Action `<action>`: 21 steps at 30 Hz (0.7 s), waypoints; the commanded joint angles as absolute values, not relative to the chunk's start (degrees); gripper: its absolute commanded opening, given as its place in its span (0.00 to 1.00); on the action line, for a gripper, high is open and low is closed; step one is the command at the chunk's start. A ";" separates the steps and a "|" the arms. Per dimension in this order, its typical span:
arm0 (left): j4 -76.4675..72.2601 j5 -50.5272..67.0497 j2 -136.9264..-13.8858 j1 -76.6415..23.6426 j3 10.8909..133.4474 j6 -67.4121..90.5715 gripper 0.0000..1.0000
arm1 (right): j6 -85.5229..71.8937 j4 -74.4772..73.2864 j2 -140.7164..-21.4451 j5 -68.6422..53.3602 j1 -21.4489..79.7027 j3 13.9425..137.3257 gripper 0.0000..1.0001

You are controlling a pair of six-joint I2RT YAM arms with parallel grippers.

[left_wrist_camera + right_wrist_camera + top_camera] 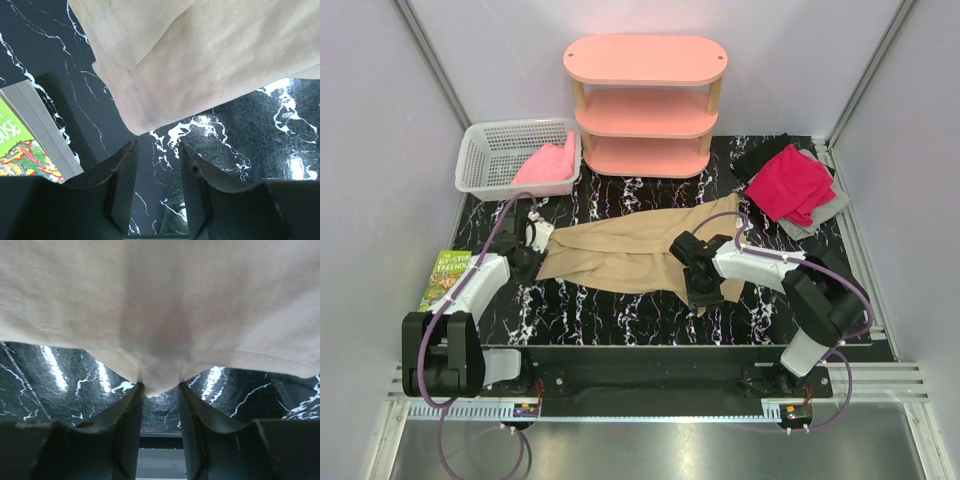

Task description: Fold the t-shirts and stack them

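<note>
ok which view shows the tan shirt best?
Top external: the tan t-shirt shows whole, spread between both arms. Left wrist shows only a hemmed corner, clear of the open left gripper. Right wrist shows one edge, its tip between the right gripper fingers.

Bare marble table (620, 315) near; shelf (646, 105), basket (485, 160), perhaps book (445, 275) flanking.

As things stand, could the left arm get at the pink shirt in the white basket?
Probably yes. The left gripper is open and holds nothing, just off the tan shirt. The basket sits on the left, open-topped, and nothing covers the pink shirt.
</note>
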State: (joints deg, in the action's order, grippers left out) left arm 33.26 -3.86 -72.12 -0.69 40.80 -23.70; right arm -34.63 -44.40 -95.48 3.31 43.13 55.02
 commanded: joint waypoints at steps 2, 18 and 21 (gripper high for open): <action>31.03 -1.85 -72.33 -0.35 40.78 -23.29 0.43 | -35.24 -40.87 -97.91 3.34 43.68 54.84 0.40; 26.46 -0.35 -85.78 -0.35 45.43 -22.94 0.45 | -40.42 -46.39 -85.29 0.44 43.68 50.19 0.00; 27.94 -0.35 -85.70 -0.35 47.28 -23.03 0.42 | -42.88 -49.99 -78.61 -1.22 43.94 48.69 0.00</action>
